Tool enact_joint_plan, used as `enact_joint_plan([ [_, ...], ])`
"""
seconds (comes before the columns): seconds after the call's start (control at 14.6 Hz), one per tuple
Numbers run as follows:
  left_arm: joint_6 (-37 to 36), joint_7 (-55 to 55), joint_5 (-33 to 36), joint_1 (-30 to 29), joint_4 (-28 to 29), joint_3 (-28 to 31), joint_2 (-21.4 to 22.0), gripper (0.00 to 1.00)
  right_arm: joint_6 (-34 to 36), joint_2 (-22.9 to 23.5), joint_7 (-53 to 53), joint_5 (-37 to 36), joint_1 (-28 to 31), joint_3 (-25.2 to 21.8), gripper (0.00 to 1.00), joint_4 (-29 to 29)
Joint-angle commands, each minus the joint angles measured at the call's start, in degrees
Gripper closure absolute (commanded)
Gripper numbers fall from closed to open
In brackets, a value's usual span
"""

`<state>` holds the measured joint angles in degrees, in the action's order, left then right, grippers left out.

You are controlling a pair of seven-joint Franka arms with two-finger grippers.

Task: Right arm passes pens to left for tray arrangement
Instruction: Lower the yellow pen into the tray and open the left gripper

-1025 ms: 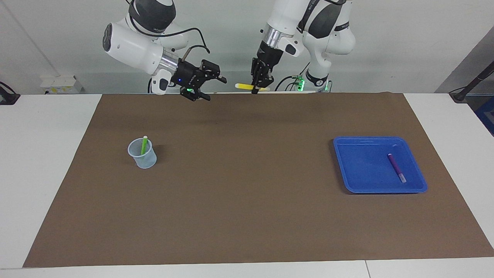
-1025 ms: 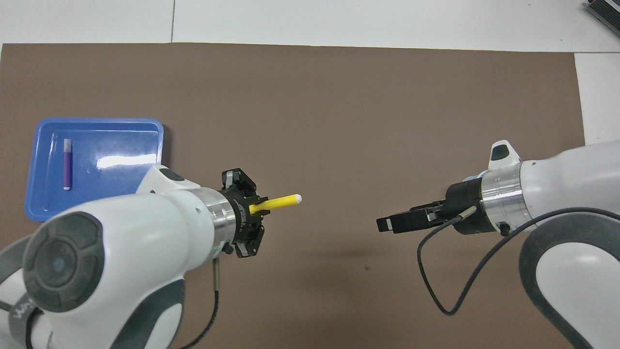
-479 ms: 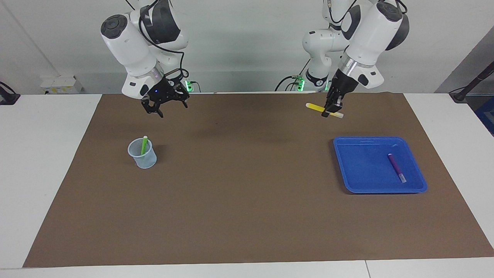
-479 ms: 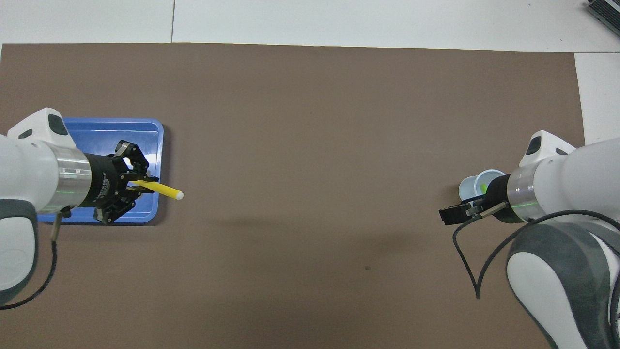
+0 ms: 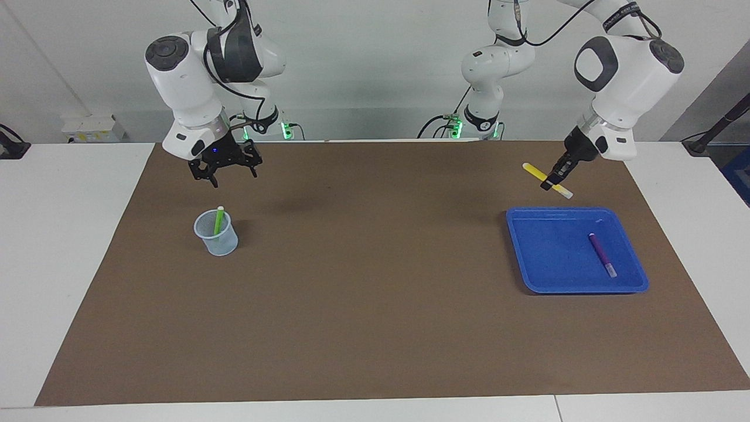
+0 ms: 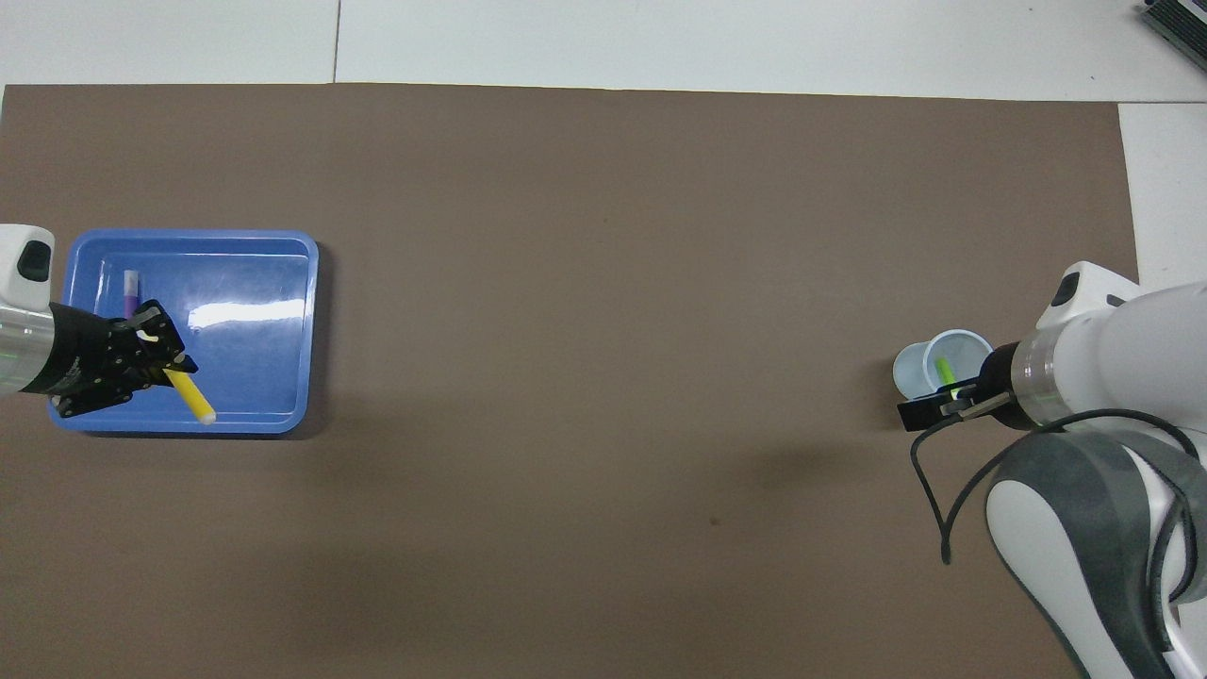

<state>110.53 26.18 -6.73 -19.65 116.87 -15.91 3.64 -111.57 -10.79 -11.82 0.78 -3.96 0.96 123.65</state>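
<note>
My left gripper [image 5: 549,183] is shut on the yellow pen [image 5: 536,171] and holds it tilted in the air over the rim of the blue tray [image 5: 551,252] that is nearer to the robots. In the overhead view the left gripper [image 6: 162,366] and the yellow pen [image 6: 191,398] cover part of the tray [image 6: 255,311]. The purple pen [image 5: 602,254] [image 6: 129,294] lies in the tray. The green pen [image 5: 218,220] [image 6: 944,372] stands in a translucent cup [image 5: 218,241] [image 6: 913,366]. My right gripper [image 5: 225,176] [image 6: 929,411] is open and empty, in the air just robot-side of the cup.
A brown mat [image 5: 375,305] covers most of the white table [image 5: 70,234]. The cup stands toward the right arm's end and the tray toward the left arm's end. A black cable [image 6: 929,509] hangs from the right wrist.
The left gripper has carried the yellow pen from mid-table to over the tray and tilted it. The right gripper has swung away toward the cup and turned its fingers down.
</note>
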Motion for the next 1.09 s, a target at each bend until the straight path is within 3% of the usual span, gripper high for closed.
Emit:
enact_joint_plan([
  [0.0,5.0,-12.5,7.9,-0.6,-3.5,-0.4,-8.4,1.0,-2.5,-0.4,-1.7,-1.3,1.0,0.5,0.0,2.3],
  [0.21,7.2,-26.1,13.0,-4.3,-6.8,-0.4,-15.2,1.0,-5.5,0.8,-1.7,-4.8,1.9,0.5,0.0,3.6],
  [0.48,12.1,-33.2,17.9,-3.7,-9.6,-0.6,-22.6,1.0,-7.3,2.8,-1.7,-8.9,3.0,0.5,0.0,3.7],
  [0.62,15.4,-33.1,18.1,-1.0,-9.2,-0.4,-23.3,1.0,-9.0,4.0,-1.7,-9.7,4.0,0.5,0.0,3.9],
  [1.03,16.2,-33.0,17.9,-1.6,-8.0,-0.4,-24.4,1.0,-10.9,6.3,-2.0,-9.7,5.5,0.5,0.0,4.8],
])
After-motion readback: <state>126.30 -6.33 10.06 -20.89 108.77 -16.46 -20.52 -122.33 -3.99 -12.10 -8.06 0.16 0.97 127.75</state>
